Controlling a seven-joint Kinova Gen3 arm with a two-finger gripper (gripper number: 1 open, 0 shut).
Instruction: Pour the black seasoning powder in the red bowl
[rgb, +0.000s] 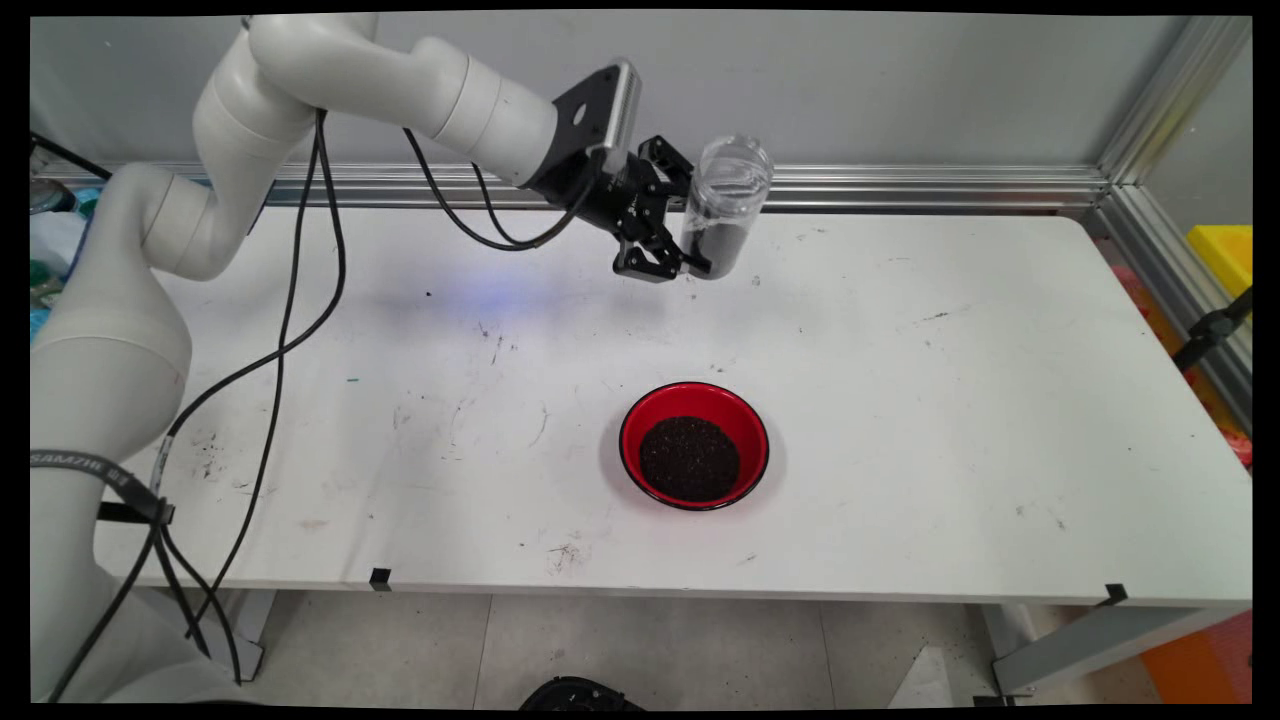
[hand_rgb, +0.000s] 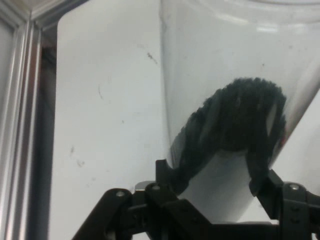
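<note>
The gripper is closed on the lower part of a clear plastic jar, its fingers pressed against the wall on either side. The jar is held off the table, roughly upright with its open mouth up and leaning a little away from the arm. A dark granular fill sits in its bottom part; the upper part looks empty.

Below the gripper and toward the near edge of the table stands a red bowl, well apart from the jar, with a mound of the same dark grains in its middle. Loose specks lie on the tabletop around it.

To my judgement, the hold is low on a smooth, slightly tapered wall, so any tipping or travel is best done slowly and with steady squeeze, keeping the mouth over something that can catch grains, since a quick swing could shift the fill or let the jar slip.

The main view gives the jar's height above the table, its lean, and the bowl's place. The hand view shows none of the bowl; it shows the gripper up close, the jar filling the frame between the two fingers, the fill banked against the wall, and the table's far corner with its metal rail.
</note>
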